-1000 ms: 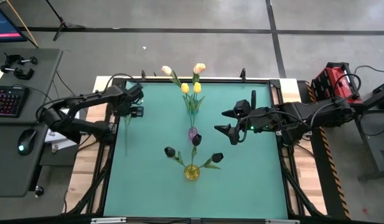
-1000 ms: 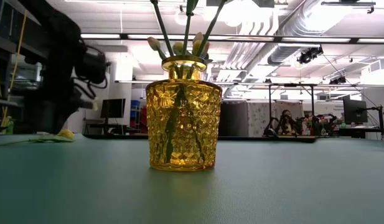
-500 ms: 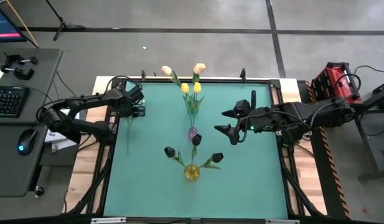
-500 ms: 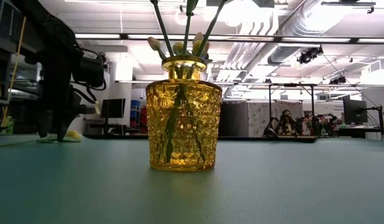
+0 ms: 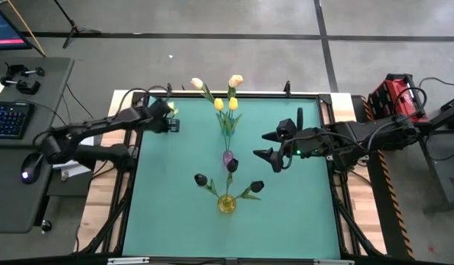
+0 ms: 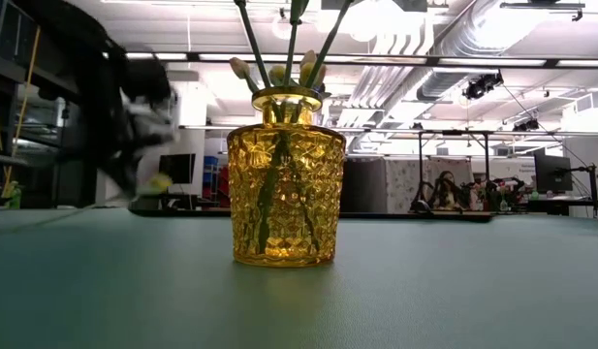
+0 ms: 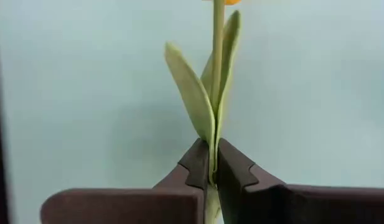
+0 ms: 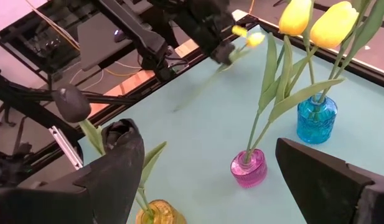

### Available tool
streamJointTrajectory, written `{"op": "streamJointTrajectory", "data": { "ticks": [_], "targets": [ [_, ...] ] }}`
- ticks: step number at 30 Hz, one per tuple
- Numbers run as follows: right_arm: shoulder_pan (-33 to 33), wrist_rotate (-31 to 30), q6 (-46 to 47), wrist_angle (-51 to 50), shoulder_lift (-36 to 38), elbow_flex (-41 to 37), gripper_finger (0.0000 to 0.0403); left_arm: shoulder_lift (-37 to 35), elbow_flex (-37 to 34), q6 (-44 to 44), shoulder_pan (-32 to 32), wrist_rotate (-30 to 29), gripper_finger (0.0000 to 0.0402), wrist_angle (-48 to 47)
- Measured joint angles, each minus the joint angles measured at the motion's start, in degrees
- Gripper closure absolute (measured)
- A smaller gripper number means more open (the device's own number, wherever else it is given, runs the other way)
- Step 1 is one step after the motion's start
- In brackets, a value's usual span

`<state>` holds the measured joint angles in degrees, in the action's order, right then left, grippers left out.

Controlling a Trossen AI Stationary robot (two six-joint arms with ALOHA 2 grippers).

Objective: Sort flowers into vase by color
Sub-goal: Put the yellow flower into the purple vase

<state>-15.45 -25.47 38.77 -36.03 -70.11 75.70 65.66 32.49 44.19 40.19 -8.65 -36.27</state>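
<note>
The left gripper (image 7: 213, 171), at ten o'clock on the table (image 5: 300, 213), pinches a yellow tulip (image 8: 251, 40) high on its stem for vase insertion; the right gripper (image 5: 271, 144) waits spread at three o'clock.

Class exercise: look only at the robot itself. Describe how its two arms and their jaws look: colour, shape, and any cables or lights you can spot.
Both arms are dark, almost black, built of slim jointed segments with black cables looping near their bases. The left gripper has dark brown, wedge-shaped jaws with stepped inner edges. The right gripper has broad, dark, tapering jaws and a small green light on its wrist. No printed markings can be made out.
</note>
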Motion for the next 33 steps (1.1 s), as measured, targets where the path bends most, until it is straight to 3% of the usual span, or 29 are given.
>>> {"op": "streamJointTrajectory", "data": {
  "ticks": [9,14,20,24,28,33],
  "targets": [
    [-0.01,0.54,0.3,0.7,0.0,0.0,0.0052,-20.65,0.22,-3.81,-15.97,-8.95,0.0401,16.94],
    [-0.01,0.56,1.14,0.7,0.0,0.0,0.0052,-25.08,0.25,-8.4,-28.89,-15.33,0.0401,33.11],
    [0.07,0.58,1.5,0.7,0.0,0.0,0.0052,-22.26,0.29,-20.66,-43.87,-23.31,0.0401,51.78],
    [0.07,0.56,1.5,0.7,0.0,0.0,0.0052,-17.28,0.29,-32.03,-49.5,-23.85,0.0401,65.54],
    [0.07,0.56,1.95,0.7,0.0,0.0,0.0052,-10.6,0.31,-40.85,-50.13,-23.44,0.0401,75.73],
    [0.07,0.54,2.82,0.71,0.0,0.0,0.0052,-1.97,0.31,-39.52,-45.86,-18.32,0.0401,82.74]
  ]
}}
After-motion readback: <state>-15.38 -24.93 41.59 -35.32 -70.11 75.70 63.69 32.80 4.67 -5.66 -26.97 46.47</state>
